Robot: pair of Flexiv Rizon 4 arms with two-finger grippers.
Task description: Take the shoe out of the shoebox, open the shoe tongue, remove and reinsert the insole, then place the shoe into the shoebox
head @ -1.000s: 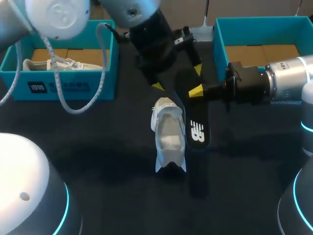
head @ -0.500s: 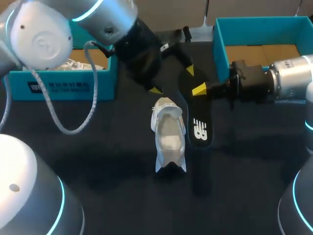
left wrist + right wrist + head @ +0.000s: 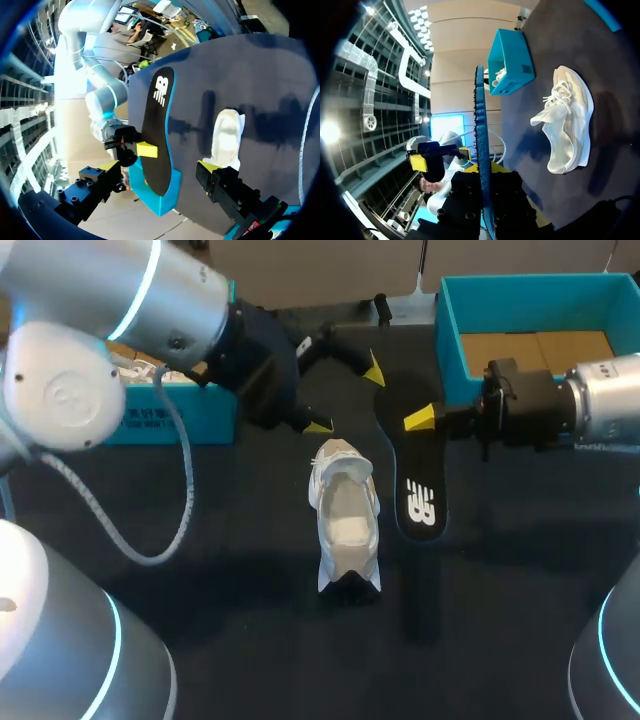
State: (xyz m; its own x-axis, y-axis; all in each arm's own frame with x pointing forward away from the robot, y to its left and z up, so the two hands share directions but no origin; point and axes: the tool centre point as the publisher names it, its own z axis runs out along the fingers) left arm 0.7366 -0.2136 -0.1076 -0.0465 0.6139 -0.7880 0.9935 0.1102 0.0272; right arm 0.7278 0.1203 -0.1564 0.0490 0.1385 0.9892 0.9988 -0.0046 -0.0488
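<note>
White lace-up mesh sneaker (image 3: 345, 525). Flat black foam insole (image 3: 413, 465): white logo, blue underside. Teal cardboard shoebox (image 3: 452, 340), brown floor.

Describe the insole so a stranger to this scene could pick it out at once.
On the dark table, find the white shoe lying in the middle. Right beside it, toward the teal box at the right, is the insole, one end pinched in the right hand. It is the only flat, black, foot-shaped piece, with a white logo near its free end.
</note>
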